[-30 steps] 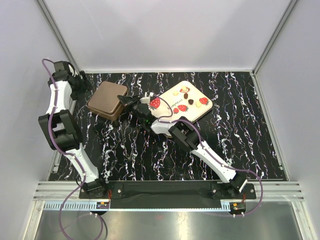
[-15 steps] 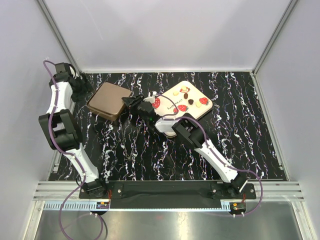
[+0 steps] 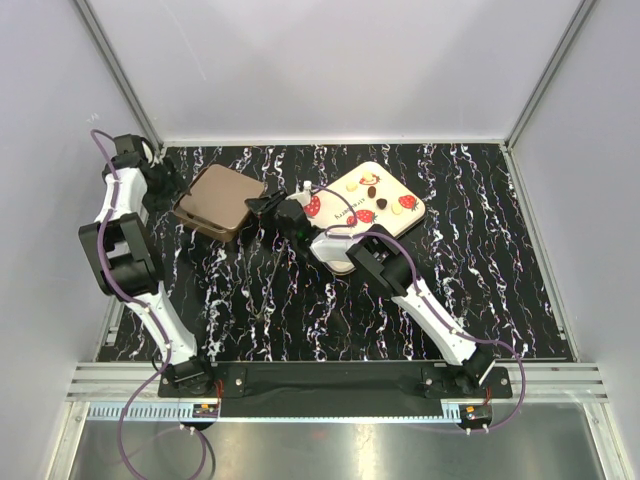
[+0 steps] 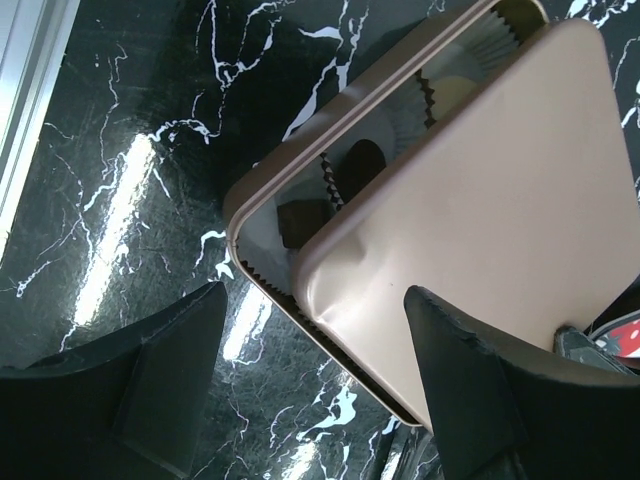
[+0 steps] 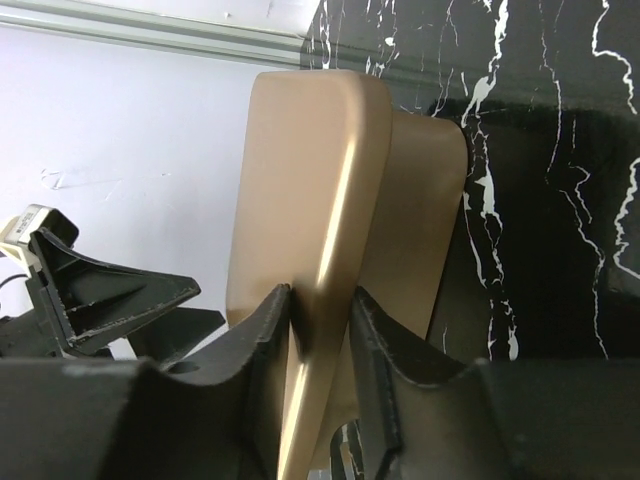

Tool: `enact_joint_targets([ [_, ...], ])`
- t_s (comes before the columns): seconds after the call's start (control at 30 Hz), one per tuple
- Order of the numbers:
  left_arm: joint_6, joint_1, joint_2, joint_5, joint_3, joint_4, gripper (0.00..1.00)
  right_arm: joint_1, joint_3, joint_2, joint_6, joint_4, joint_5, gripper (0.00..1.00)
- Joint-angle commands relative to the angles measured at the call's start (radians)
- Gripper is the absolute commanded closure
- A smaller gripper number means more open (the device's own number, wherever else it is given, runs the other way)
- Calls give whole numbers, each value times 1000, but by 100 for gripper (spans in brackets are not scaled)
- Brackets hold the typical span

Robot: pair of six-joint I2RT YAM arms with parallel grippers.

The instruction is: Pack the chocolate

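Note:
A brown box (image 3: 195, 214) stands at the back left with its brown lid (image 3: 225, 193) lying askew on it. My right gripper (image 3: 268, 205) is shut on the lid's right edge; in the right wrist view its fingers (image 5: 265, 340) pinch the lid's rim (image 5: 300, 180). My left gripper (image 3: 165, 188) is open at the box's left side, its fingertips (image 4: 470, 380) straddling a corner. The left wrist view shows the lid (image 4: 480, 200) covering most of the box (image 4: 236, 205), with dark chocolate (image 4: 360, 160) in white paper cups in the uncovered strip. A few chocolates (image 3: 371, 190) lie on the strawberry tray (image 3: 340, 215).
The cream tray with red strawberry prints lies right of the box, partly under my right arm. The left wall and its metal rail (image 4: 25, 90) run close behind my left gripper. Black marbled tabletop (image 3: 300, 310) spreads towards the front.
The lid, held by my right gripper, has shifted slightly back and right over the box. My left wrist has moved a little nearer along the left wall.

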Motion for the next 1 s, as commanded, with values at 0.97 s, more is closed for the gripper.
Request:
enact_joint_targets([
  [0.97, 23, 46, 6, 121, -33, 245, 22, 6, 79, -9, 28, -104, -106, 82],
])
